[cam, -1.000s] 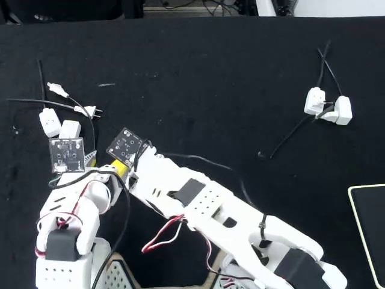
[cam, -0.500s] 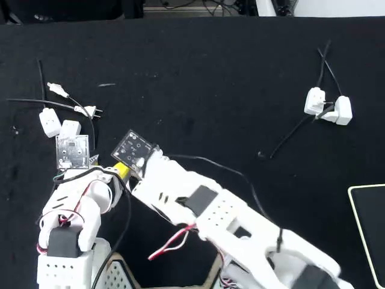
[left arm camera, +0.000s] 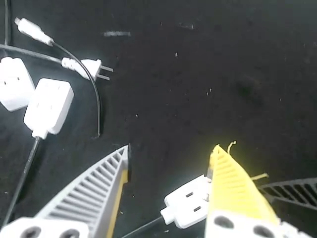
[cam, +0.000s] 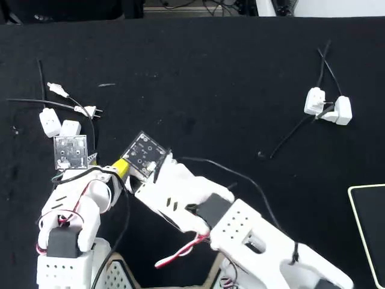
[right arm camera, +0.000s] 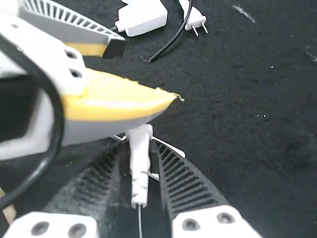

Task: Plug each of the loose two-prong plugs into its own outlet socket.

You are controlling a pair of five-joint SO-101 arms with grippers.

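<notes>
High view: two white sockets point(cam: 50, 122) and two loose plugs point(cam: 90, 110) are seen at ten o'clock, and two corded white blocks point(cam: 314, 100) at two o'clock. A third plug point(right arm camera: 138, 148) is pinched in the right gripper point(right arm camera: 142, 163). The left gripper point(left arm camera: 171, 151) is spread wide beside it.

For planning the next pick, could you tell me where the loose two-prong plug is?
High view: the plug lies on the table's left side, prongs pointing right, beside the right-hand white socket.
</notes>
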